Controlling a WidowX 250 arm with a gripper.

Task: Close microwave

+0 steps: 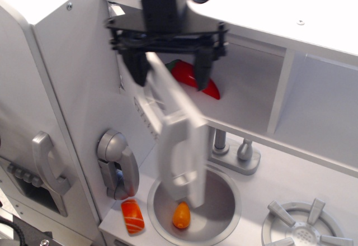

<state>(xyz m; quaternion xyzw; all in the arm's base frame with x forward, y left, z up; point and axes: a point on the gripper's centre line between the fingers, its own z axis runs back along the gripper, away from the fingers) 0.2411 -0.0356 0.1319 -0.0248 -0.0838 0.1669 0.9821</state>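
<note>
The microwave is the light-grey compartment (pixel 246 95) under the top shelf, with a red chili pepper (pixel 194 79) inside. Its flat door (pixel 168 120) is motion-blurred and stands at an angle, about half swung across the opening. The door's long grey handle (pixel 182 159) faces me, and its row of small buttons (pixel 145 114) shows at its left. My black gripper (pixel 168 70) is open and straddles the door's top edge, one finger (pixel 134 67) on the left of it and the other on the right, in front of the pepper.
Below is a round sink (pixel 221 223) holding an orange piece (pixel 180 214), with a faucet (pixel 240 154) behind it. A salmon sushi piece (pixel 132 216) lies by a grey toy phone (pixel 116 162). A stove burner (pixel 305 229) is at the right, and a larger door's curved handle (pixel 47 168) at the left.
</note>
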